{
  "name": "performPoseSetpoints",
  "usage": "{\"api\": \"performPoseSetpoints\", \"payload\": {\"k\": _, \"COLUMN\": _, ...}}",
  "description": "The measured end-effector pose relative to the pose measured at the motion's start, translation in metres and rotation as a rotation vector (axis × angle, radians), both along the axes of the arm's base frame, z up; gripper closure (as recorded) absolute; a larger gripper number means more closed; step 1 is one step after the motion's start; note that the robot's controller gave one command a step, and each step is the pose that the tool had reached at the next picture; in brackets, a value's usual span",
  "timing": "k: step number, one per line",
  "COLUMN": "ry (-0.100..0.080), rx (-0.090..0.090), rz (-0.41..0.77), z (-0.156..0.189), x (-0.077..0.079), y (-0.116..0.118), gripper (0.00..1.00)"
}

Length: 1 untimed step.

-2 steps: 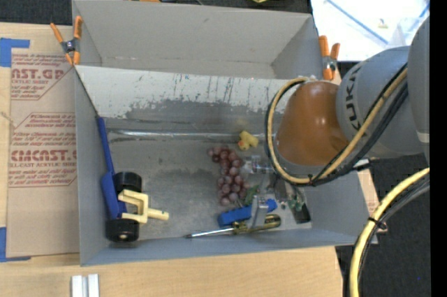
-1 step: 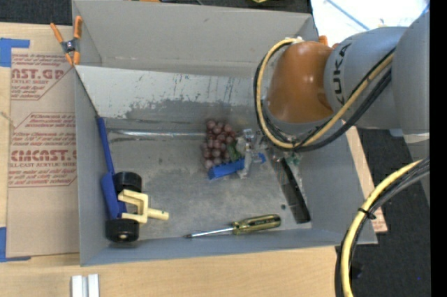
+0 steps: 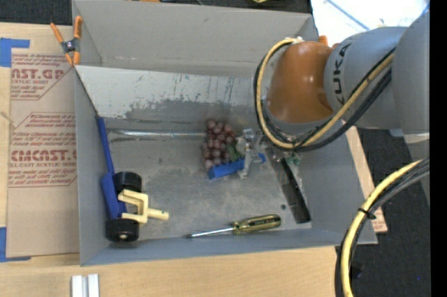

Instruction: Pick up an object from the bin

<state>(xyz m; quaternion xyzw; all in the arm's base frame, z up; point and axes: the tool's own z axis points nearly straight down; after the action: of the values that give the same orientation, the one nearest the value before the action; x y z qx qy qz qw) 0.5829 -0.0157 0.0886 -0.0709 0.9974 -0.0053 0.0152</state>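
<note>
My gripper (image 3: 249,150) reaches down under the orange wrist cover into the middle right of the bin. Just to its left lies a bunch of dark red toy grapes (image 3: 217,140). A small blue piece (image 3: 225,170) lies right below the grapes, touching or nearly touching the gripper's lower left side. Whether anything sits inside the gripper is hidden by the wrist above it.
A screwdriver with a yellow and black handle (image 3: 241,225) lies along the bin's front. At the left wall lies a long blue tool (image 3: 107,170), with black wheels (image 3: 126,208) and a pale yellow piece (image 3: 143,209) beside it. A black bar (image 3: 295,195) lies at the right wall.
</note>
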Motion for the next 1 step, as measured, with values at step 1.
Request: {"api": "performPoseSetpoints", "payload": {"k": 1, "ry": -0.005, "rx": 0.001, "rz": -0.021, "z": 0.0785, "x": -0.0017, "y": 0.0009, "gripper": 1.00}}
